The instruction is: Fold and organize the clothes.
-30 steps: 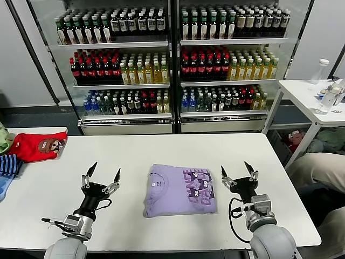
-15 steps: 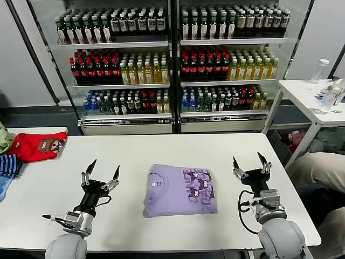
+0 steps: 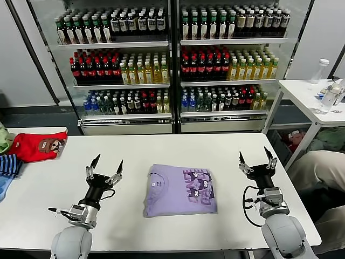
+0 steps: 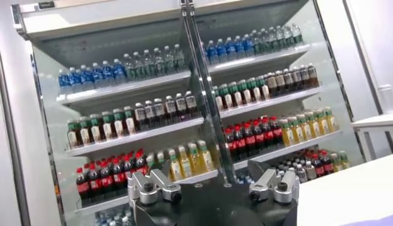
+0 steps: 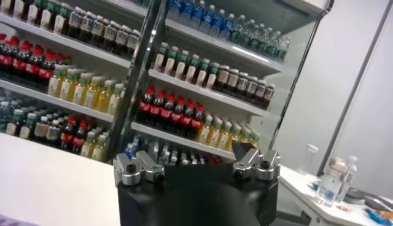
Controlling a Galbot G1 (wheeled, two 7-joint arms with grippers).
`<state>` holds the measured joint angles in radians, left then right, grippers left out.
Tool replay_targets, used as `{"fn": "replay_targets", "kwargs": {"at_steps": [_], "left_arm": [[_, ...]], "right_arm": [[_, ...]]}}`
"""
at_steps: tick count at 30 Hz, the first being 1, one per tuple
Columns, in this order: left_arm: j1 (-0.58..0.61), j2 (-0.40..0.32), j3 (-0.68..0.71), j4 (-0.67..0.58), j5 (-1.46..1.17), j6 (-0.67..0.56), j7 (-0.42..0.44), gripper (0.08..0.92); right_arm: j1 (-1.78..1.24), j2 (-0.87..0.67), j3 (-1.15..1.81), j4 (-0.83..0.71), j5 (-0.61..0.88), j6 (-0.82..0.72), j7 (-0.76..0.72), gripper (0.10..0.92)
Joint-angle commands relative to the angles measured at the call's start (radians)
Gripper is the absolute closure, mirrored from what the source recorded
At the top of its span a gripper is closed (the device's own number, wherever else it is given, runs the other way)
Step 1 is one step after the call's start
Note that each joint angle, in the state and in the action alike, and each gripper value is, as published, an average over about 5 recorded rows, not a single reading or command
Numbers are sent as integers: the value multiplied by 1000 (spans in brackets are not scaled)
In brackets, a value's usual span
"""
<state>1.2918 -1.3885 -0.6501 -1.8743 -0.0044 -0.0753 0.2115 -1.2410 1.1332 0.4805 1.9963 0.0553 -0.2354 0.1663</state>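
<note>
The lavender T-shirt [image 3: 179, 190] lies folded into a neat rectangle at the middle of the white table [image 3: 161, 148], with its dark cartoon-cat print showing on its right half. My left gripper [image 3: 107, 163] is open and empty, fingers pointing up, to the left of the shirt. My right gripper [image 3: 254, 157] is open and empty, fingers pointing up, to the right of the shirt near the table's right edge. Both wrist views look at the drinks cooler; only a sliver of the shirt shows in them.
A red garment with a cartoon face [image 3: 39, 146] and a blue striped garment [image 3: 7, 166] lie at the table's far left. A glass-door drinks cooler [image 3: 172, 65] stands behind the table. A small white side table [image 3: 312, 94] with bottles is at the right.
My right gripper has moved right and up, away from the shirt. My left gripper has lifted slightly and shifted a little right. The shirt has not moved.
</note>
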Motion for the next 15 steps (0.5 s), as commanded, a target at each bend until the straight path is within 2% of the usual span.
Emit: {"fn": "replay_targets", "kwargs": {"at_steps": [1,7,15], "left_arm": [[-34,-3,4,24,2,-5,7,177],[-28,9,2,13,-15,-3,32,177],[-38,19,23,3,5,48,15,177]], "right_arm": [[35,2,-6,-94,-29,57,-2,203],[55,21,-17,-130,-36,69,-4,203],[67,8,-17,-132,-31,67,-6,203]]}}
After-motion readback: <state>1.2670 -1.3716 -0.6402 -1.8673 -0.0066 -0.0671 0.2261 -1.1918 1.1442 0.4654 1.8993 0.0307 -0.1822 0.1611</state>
